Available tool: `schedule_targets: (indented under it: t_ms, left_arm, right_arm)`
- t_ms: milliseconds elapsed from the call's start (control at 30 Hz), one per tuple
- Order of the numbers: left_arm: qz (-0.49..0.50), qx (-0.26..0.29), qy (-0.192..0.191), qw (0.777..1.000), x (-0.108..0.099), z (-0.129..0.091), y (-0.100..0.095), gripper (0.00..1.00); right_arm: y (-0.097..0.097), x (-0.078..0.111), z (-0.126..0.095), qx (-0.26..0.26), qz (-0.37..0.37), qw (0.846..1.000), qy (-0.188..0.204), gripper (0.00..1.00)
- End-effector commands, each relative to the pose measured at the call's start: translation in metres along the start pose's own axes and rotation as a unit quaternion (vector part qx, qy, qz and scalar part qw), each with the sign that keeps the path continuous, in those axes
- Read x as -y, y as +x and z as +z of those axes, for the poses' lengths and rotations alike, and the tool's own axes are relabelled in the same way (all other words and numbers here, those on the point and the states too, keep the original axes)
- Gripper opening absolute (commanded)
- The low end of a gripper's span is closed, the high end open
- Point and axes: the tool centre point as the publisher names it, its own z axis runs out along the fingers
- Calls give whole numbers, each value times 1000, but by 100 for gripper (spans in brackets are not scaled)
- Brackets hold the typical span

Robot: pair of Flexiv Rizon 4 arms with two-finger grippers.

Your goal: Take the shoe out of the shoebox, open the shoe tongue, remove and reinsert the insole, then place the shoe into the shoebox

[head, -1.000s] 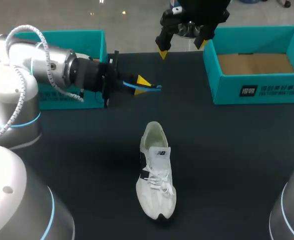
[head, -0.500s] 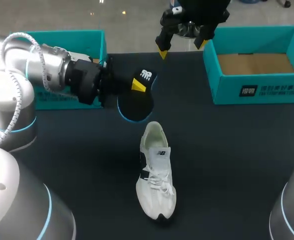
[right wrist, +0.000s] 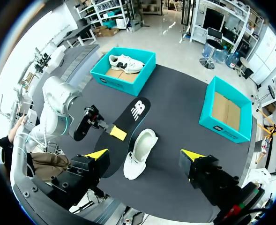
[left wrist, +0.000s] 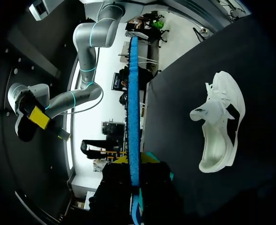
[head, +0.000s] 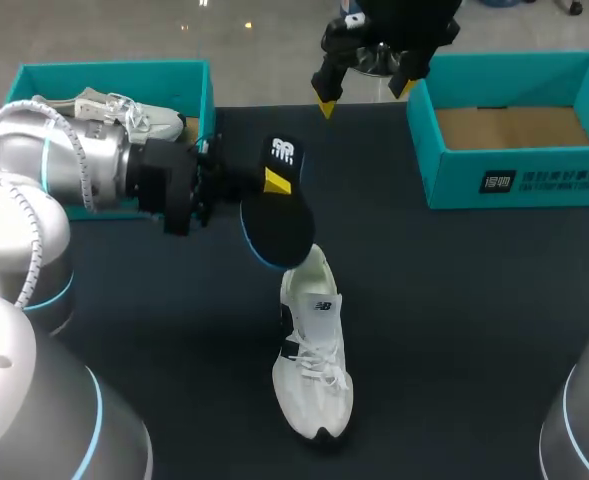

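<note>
Left gripper (head: 274,181) clamps one long edge of the thin black, blue-rimmed foam insole (head: 280,228), likely light, floppy, best held midway.

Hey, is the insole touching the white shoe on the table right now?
Apart. In the left wrist view, bare dark table shows between the edge-on insole and the white shoe.
</note>
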Motion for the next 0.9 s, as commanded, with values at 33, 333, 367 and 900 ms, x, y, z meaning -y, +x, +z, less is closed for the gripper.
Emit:
schedule_targets:
  t_ms: [33, 333, 367, 900]
  left_arm:
    - [1, -1, -4, 1000, 2, 0, 0, 0]
    - [73, -14, -16, 997, 3, 1, -3, 0]
    - [89, -3, -25, 996, 2, 1, -3, 0]
    - [164, 76, -60, 982, -18, -8, 1, 0]
  right_arm:
    - [0, -1, 0, 0, 1, 1000, 1, 100]
    - [0, -1, 0, 0, 1, 1000, 1, 100]
    - [0, -1, 0, 0, 1, 1000, 1, 100]
    - [0, -1, 0, 0, 1, 1000, 1, 100]
